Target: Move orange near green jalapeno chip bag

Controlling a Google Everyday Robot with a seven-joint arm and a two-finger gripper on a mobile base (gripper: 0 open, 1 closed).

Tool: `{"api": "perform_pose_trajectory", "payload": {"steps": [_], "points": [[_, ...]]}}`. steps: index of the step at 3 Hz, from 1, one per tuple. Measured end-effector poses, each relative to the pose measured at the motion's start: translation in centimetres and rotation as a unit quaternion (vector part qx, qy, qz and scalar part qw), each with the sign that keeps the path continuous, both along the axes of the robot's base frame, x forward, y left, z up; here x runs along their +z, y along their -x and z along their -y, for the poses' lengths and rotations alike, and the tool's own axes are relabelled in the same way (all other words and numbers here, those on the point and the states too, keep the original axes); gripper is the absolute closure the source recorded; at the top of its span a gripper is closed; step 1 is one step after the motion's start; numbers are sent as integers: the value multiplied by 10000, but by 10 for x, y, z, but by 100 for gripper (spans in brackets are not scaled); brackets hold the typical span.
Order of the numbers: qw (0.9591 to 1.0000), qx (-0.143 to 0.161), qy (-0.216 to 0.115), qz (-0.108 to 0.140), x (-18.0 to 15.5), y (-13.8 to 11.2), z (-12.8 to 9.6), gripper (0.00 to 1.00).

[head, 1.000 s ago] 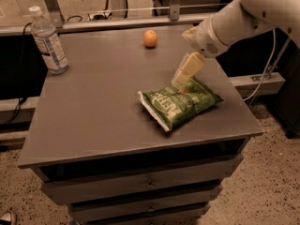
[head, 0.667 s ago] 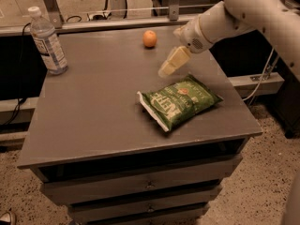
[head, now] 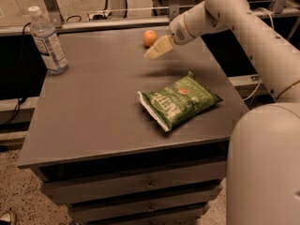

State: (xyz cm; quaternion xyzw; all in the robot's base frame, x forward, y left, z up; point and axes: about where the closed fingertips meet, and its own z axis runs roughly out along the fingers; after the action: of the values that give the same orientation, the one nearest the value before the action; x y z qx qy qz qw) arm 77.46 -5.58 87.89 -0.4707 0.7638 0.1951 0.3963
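Gripper (head: 152, 53) hovers just beside orange (head: 149, 37), open-or-closed unclear; green jalapeno chip bag (head: 180, 101) apart.

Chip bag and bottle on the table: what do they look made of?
Green jalapeno chip bag: probably thin plastic film, glossy and crinkled, with white sealed ends. Water bottle: clear plastic, see-through, with a white cap and a printed label. The gripper hovers near the orange, apart from both.

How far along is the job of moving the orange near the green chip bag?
Done: nothing yet; the orange lies at the far edge of the table, apart from the green jalapeno chip bag. In hand: the gripper hovers close beside the orange, not holding it. Left: grasping, carrying, setting it by the bag.
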Motion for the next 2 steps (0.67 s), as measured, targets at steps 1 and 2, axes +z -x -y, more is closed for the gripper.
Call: {"api": "perform_pose_trajectory", "payload": {"steps": [1,2], "points": [[9993,-228,-296,23,-7,-34,-7,0],[9975,-473,-517,68,-16,-60,-6,0]]}}
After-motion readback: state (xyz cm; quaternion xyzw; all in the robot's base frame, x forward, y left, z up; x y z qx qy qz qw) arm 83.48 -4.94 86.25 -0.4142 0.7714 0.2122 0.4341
